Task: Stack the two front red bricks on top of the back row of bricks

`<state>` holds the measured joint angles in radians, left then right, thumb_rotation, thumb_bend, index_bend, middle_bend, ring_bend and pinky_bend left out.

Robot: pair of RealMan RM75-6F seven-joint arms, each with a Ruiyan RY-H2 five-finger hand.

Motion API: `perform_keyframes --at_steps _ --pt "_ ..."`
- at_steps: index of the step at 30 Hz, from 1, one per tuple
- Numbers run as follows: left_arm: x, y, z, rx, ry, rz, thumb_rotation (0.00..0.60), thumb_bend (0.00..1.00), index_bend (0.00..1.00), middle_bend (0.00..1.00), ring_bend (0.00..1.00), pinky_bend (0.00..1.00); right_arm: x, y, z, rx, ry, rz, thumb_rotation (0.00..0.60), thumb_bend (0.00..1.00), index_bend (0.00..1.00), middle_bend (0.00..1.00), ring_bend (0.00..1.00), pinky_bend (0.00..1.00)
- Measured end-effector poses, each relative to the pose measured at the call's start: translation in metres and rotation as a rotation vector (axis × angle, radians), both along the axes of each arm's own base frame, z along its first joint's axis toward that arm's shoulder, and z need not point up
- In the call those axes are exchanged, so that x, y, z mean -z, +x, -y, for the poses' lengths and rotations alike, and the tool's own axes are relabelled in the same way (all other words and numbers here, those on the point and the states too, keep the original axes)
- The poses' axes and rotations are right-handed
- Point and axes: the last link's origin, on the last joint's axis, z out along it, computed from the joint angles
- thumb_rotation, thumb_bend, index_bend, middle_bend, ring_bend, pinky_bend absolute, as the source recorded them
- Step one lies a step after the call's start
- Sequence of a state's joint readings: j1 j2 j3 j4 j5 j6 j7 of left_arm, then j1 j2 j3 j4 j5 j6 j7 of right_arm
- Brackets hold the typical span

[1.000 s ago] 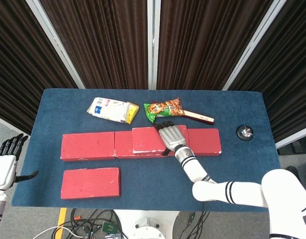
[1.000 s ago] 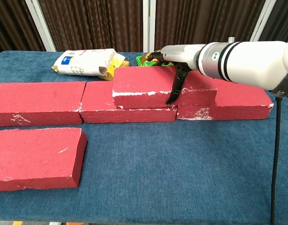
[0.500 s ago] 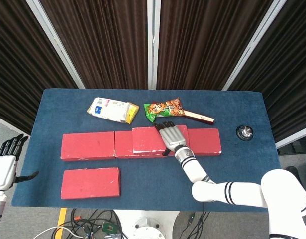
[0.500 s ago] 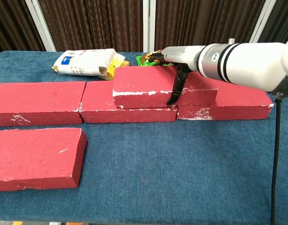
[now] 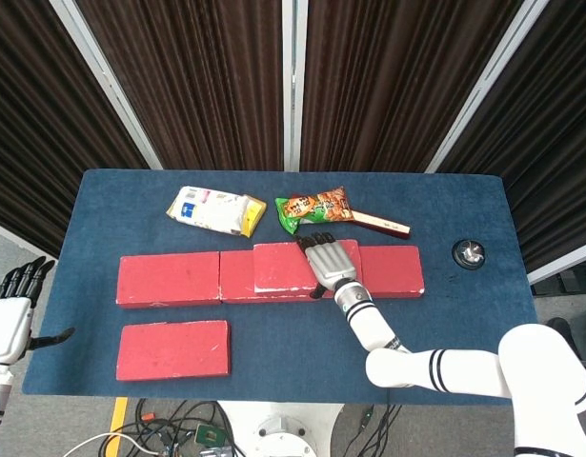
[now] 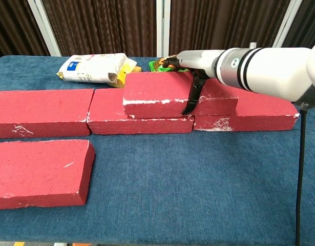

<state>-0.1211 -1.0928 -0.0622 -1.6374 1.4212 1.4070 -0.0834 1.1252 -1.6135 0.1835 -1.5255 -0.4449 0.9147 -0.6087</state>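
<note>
Right hand point(image 5: 326, 259) grasping stacked brick point(image 6: 162, 95), frame centre: seat squarely across back row point(image 5: 178, 279) before releasing; left hand point(image 5: 11, 319) empty, fingers apart.

The blue tabletop point(image 5: 454, 314) carries a back row of red bricks point(image 5: 169, 279), one front brick point(image 5: 173, 349), a white packet point(image 5: 212, 209), a green snack bag point(image 5: 314, 208), and what may be a small knob point(image 5: 468, 252).

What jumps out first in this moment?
The right hand lies over a red brick stacked on the back row of bricks, thumb down its front face. One front brick lies alone near the table's front left. Behind the row lie a white packet and a green snack bag.
</note>
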Motion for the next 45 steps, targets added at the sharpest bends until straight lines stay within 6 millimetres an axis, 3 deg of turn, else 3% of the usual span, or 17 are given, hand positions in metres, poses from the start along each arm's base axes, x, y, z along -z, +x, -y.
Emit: perform_keyframes --at_steps 5,11,26,32,37,45 --pt "0.000 -0.001 0.000 -0.003 -0.002 0.002 0.600 0.00 0.00 0.00 0.00 0.00 0.001 -0.001 0.000 -0.001 0.004 -0.004 0.600 0.00 0.00 0.11 0.02 0.03" --pt "0.001 -0.002 0.001 -0.005 -0.007 0.002 0.600 0.00 0.00 0.00 0.00 0.00 0.000 0.000 -0.001 -0.012 0.028 -0.001 0.600 0.00 0.00 0.00 0.00 0.00" --pt "0.003 0.001 0.003 0.005 -0.017 -0.004 0.600 0.00 0.00 0.00 0.00 0.00 -0.013 0.005 -0.004 -0.038 -0.011 0.100 0.600 0.00 0.00 0.00 0.00 0.00" --pt "0.014 0.007 0.010 0.011 -0.073 0.009 0.600 0.00 0.00 0.00 0.00 0.00 -0.041 0.010 -0.014 -0.081 -0.033 0.165 0.600 0.00 0.00 0.00 0.00 0.00" --pt "0.031 0.015 0.014 0.029 -0.152 0.015 0.600 0.00 0.00 0.00 0.00 0.00 -0.081 0.010 -0.023 -0.118 -0.087 0.241 0.600 0.00 0.00 0.00 0.00 0.00" --pt "0.062 0.038 0.016 0.061 -0.252 0.041 0.600 0.00 0.00 0.00 0.00 0.00 -0.142 -0.012 -0.031 -0.113 -0.214 0.346 0.600 0.00 0.00 0.00 0.00 0.00"
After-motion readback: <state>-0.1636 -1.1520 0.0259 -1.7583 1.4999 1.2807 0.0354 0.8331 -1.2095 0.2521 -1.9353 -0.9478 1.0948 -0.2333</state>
